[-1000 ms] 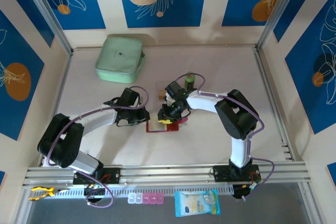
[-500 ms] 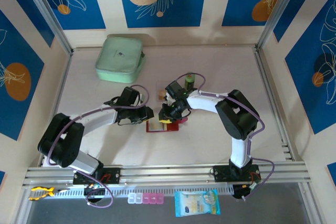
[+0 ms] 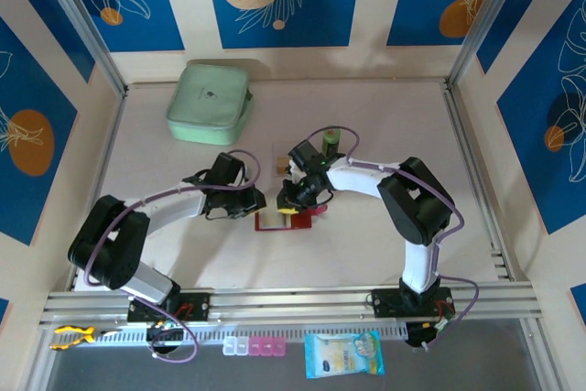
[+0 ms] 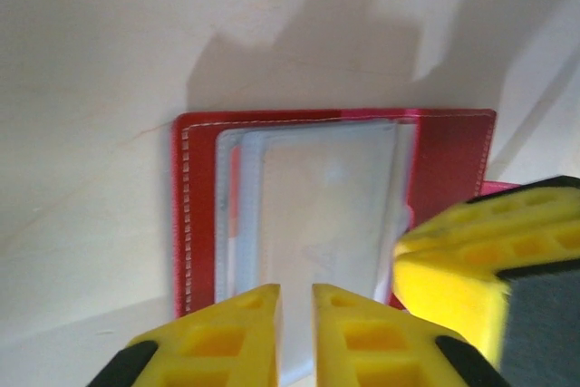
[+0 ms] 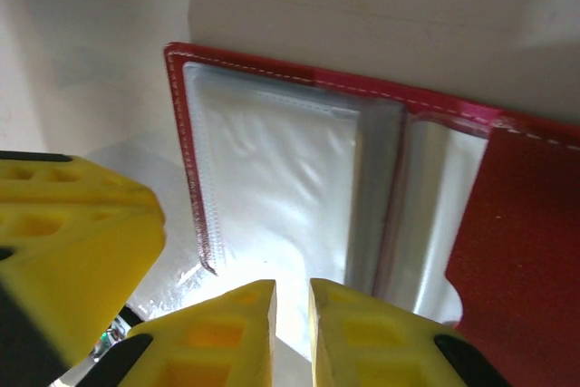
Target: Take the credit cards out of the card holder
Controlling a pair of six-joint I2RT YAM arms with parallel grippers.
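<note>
here the small dark red folding card holder [image 3: 273, 223] lies open on the pale table [image 3: 394, 125], mid-table between both arms, its greyish clear plastic sleeves [image 4: 317, 197] facing up. the left gripper [image 4: 297, 305] and right gripper [image 5: 292, 296] each hold their yellow fingers nearly together, pinching a sleeve edge.

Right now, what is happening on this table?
Both arms are over the open card holder, which lies flat. The left gripper and the right gripper each sit at an edge of its clear sleeves, with the jaws almost closed. Whether either one actually pinches anything is unclear.
</note>
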